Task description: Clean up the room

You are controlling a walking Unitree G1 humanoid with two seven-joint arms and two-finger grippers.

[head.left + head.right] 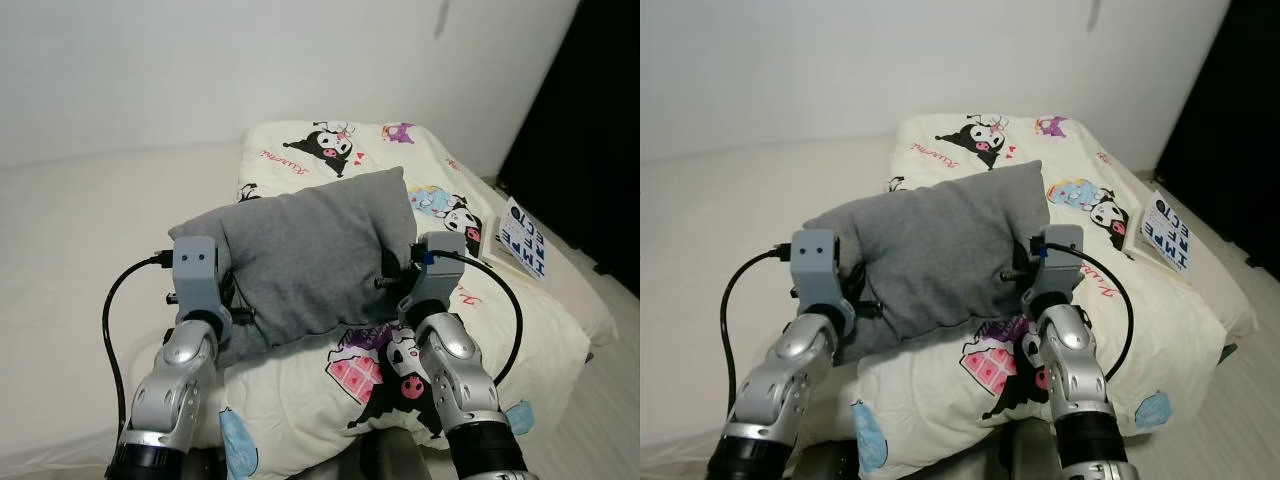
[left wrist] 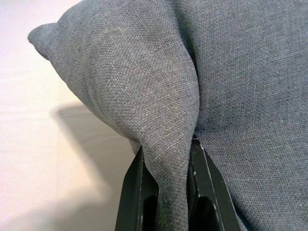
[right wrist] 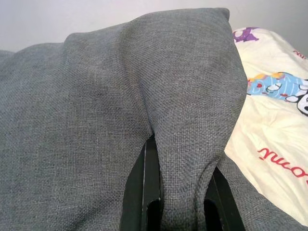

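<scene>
Now | left pincer (image 2: 166,192), right pincer (image 3: 180,192) each clamp grey pillow (image 1: 310,250) | above quilt (image 1: 520,330)

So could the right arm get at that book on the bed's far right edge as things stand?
Probably not: the right gripper is shut on the grey pillow, which both arms carry. The book lies uncovered on the quilt, but the jaws aren't free.

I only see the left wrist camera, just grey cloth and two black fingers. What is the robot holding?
Observer: A grey pillow; the left gripper pinches one edge.
Operator: Is the other hand helping?
Observer: Yes, the right gripper pinches the opposite edge between its fingers.
Operator: What's under it?
Observer: A cream cartoon-print blanket on a bed.
Operator: Anything else there?
Observer: A book lies at the blanket's right edge.
</scene>
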